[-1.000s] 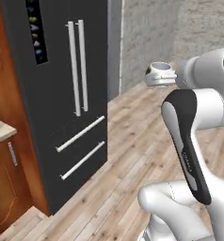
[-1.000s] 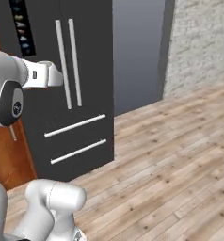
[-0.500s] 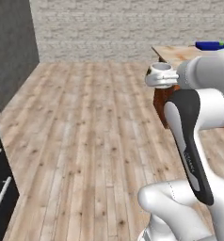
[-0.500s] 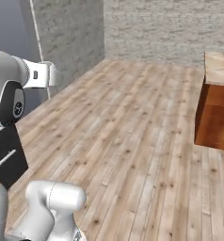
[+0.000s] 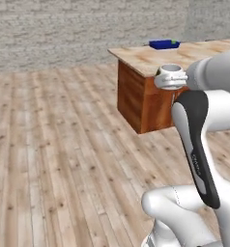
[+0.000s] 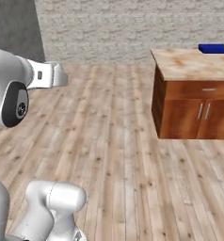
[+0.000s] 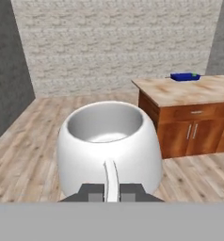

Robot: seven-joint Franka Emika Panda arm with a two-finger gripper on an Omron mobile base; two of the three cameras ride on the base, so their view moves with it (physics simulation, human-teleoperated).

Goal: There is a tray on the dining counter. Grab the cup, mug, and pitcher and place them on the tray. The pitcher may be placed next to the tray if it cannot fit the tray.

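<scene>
One white mug [image 7: 109,146] is carried in the air over the wooden floor [image 5: 54,144], its thin handle pinched by the tool [image 7: 112,192]. Well ahead stands one worktop [image 6: 194,63], bearing one blue tray [image 6: 216,48] at its far end.

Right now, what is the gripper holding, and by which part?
The gripper holds the white mug, its fingers closed on the thin handle.

One mug [image 7: 109,148] is in sight. One dining counter [image 6: 194,66] stands on the wood floor [image 6: 114,141], and on its far end lies one tray [image 6: 216,48]. On the dining counter's side, one drawer front sits above two cabinet doors, with three handles.
</scene>
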